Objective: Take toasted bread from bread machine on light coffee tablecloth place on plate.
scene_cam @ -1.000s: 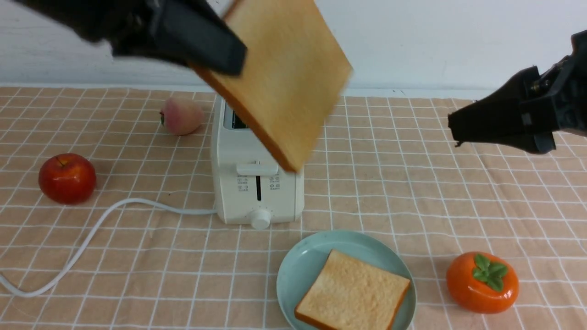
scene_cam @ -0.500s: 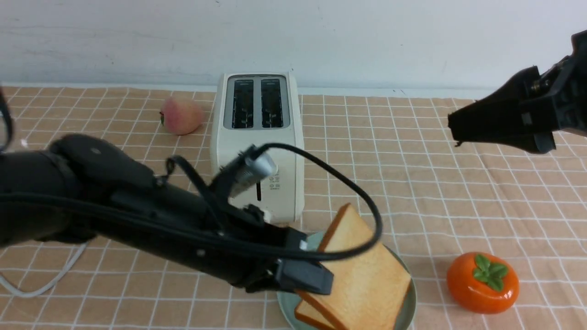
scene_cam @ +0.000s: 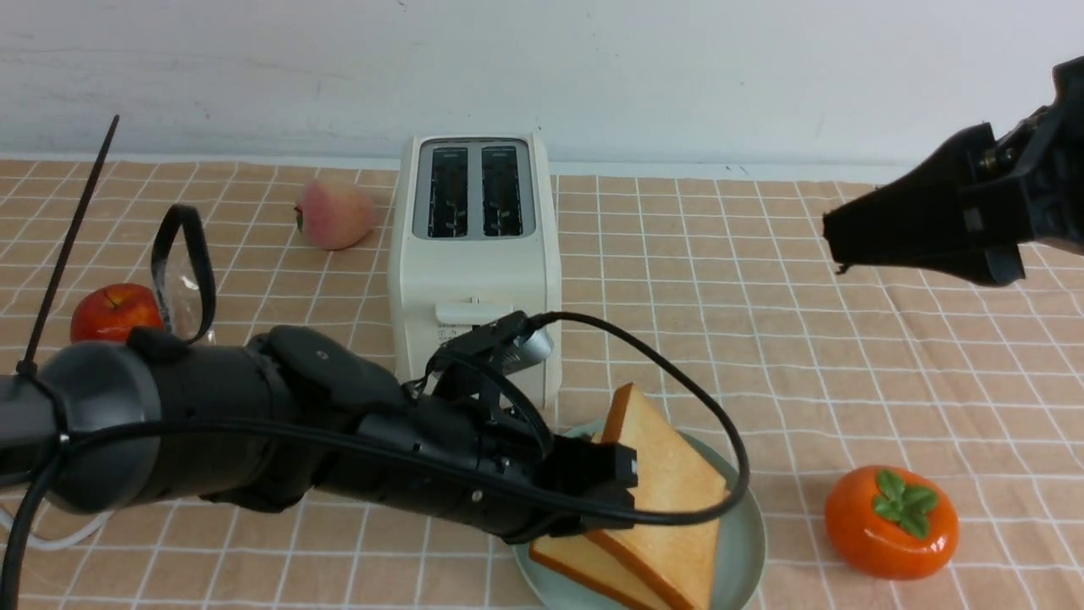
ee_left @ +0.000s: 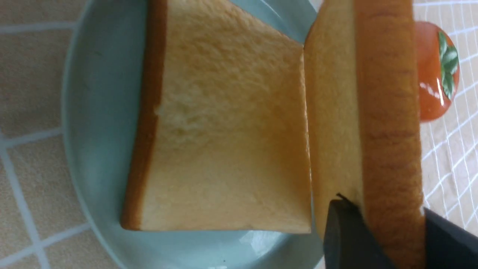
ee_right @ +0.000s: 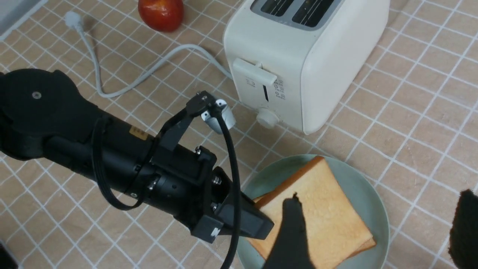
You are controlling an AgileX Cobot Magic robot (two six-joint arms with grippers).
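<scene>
Background: a plain pale wall (scene_cam: 677, 76) stands behind the desk, which is covered by a light coffee tablecloth (scene_cam: 804, 339) ruled with thin white lines.
Toaster: the cream-white bread machine (scene_cam: 478, 271) sits toward the far side, its two dark slots facing up with no bread in them (I can see right into them from here).
Plate: the round blue-green plate (scene_cam: 745, 551) lies on the cloth, nearer than the toaster, and carries the toast.
Lower slice: one toasted slice (ee_left: 231, 123) lies on the plate, pale golden face up, with a browner crust along its edge.
Upper slice: the other slice (scene_cam: 665, 500) is tilted over the lower one, above the plate, overlapping it when seen from the front.
Left gripper: the left gripper (ee_left: 392, 239) has one finger on each side of the upper slice, by its crust; whether it still pinches the bread firmly, I can't tell.
Right gripper: the right gripper (ee_right: 377, 228) is spread wide with nothing between its fingers, raised on the right side, well apart from the plate.
Fruit: a persimmon (scene_cam: 891, 522) with green leaves sits to the right of the plate; a red apple (scene_cam: 114, 312) and a pinkish peach (scene_cam: 335, 213) are left of the toaster.
Cord: the white cord (ee_right: 149, 73) curls over the cloth from the toaster to its plug (ee_right: 73, 19).
</scene>
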